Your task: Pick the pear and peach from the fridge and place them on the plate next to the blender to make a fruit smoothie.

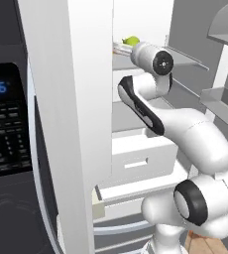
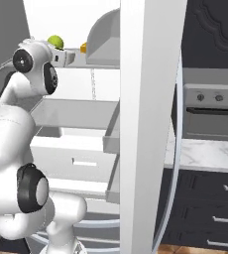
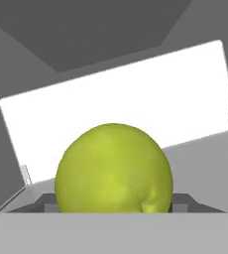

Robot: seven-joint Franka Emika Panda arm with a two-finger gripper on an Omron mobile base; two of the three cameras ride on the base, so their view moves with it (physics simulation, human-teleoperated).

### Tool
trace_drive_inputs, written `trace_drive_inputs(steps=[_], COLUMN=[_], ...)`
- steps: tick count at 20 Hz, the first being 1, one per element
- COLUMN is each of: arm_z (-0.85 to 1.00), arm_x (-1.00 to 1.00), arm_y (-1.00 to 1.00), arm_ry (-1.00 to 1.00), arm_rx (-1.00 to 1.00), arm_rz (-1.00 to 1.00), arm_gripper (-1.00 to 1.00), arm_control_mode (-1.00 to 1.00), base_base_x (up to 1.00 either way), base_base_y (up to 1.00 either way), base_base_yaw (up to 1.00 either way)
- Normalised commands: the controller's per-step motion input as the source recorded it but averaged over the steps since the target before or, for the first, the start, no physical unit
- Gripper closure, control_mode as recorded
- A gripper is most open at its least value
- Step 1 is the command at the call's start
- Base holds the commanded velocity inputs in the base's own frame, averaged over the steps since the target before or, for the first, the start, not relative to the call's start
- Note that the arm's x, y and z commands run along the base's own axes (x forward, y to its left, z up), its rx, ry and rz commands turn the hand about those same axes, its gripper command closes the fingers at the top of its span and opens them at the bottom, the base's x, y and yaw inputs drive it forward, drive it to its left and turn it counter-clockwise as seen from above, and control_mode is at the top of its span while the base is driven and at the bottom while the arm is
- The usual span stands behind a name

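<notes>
The yellow-green pear (image 3: 113,168) sits close in front of the hand camera, between the two dark fingertips (image 3: 49,202) of my gripper (image 3: 114,203), which touch its left and right sides. It shows small on the fridge's upper shelf (image 1: 131,39), just beyond the arm's wrist (image 2: 55,41). The white fridge (image 1: 71,99) stands open, with my arm reaching inside. A small orange thing (image 2: 83,48) peeks out beside the pear; I cannot tell whether it is the peach. The plate and blender are out of view.
The black oven with a blue clock (image 1: 7,119) is left of the fridge door. A door bin (image 2: 103,34) hangs near the hand. White drawers (image 1: 136,158) lie below the shelf. A stove (image 2: 210,111) and marble counter (image 2: 205,154) stand to the right.
</notes>
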Motion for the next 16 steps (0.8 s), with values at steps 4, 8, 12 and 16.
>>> trace_drive_inputs(steps=[4, 8, 12, 16], arm_z=[0.23, -0.05, -0.72, -1.0], arm_x=[-1.0, -1.0, -1.0, -1.0], arm_y=[-0.16, -0.1, -0.03, -0.11], arm_ry=[0.2, 0.36, 0.5, 0.48], arm_rx=[0.17, 0.08, 0.0, 0.0], arm_rz=[-0.08, -0.07, -0.06, -0.08], arm_gripper=[1.0, 1.0, 1.0, 1.0], arm_control_mode=[-1.0, -1.0, -1.0, -1.0], base_base_x=[0.0, 0.0, 0.0, 0.0], base_base_y=[0.0, 0.0, 0.0, 0.0], base_base_yaw=[0.0, 0.0, 0.0, 0.0])
